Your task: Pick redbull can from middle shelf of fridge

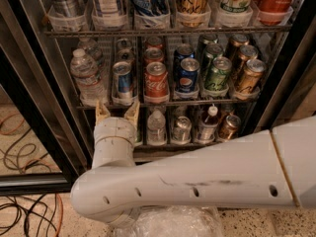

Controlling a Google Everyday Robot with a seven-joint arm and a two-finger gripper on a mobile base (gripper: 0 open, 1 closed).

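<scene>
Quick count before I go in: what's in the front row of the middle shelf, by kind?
water bottle: 1
redbull can: 1
red Coke can: 1
blue Pepsi can: 1
green can: 1
bronze can: 1
Total: 6
The claw is open, just below the redbull can, at the front edge of the middle shelf.

The claw [117, 108], fingers spread, was held just below the wire tabletop [168, 102] of the middle shelf [237, 98]. The redbull can [122, 80] stood above it, water bottles [86, 75] to its left, Coke can [156, 80], Pepsi can [188, 77] and further cans [232, 74] to its right.
</scene>
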